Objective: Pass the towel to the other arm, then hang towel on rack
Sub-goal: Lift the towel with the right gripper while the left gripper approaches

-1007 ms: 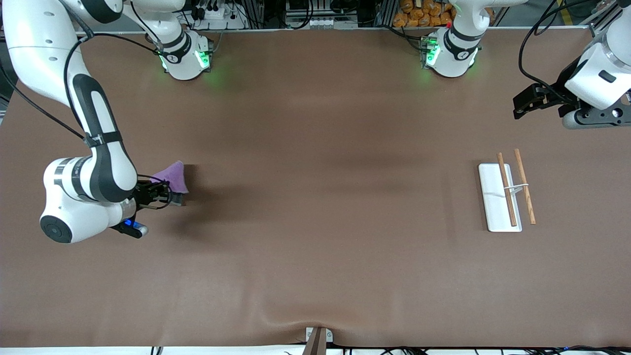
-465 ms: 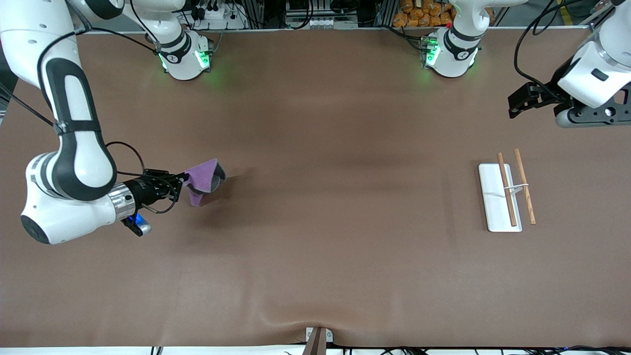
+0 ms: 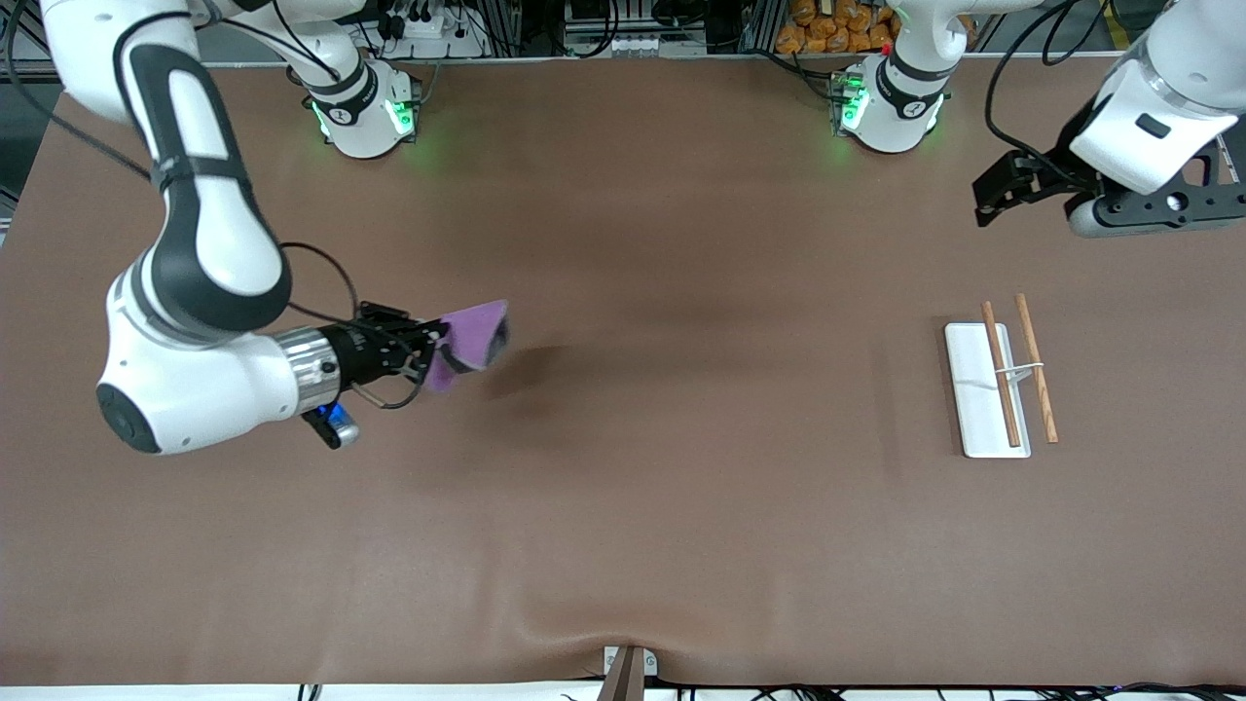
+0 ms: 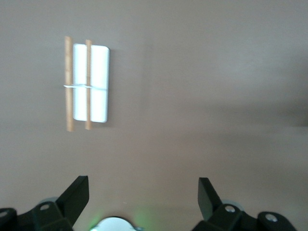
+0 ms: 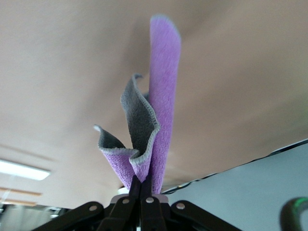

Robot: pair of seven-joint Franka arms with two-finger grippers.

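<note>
Front view: my right gripper [image 3: 435,349] pinches the towel [image 3: 472,336] aloft, well apart from the rack [image 3: 988,389]. Left wrist view — left gripper [image 4: 143,192] spread wide, empty, near the rack. Right wrist view: fingers clamp one bunched edge — I'd present the free end for handover.

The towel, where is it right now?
The towel hangs pinched in the right gripper, above the table toward the right arm's end; the rack sits at the left arm's end.
</note>
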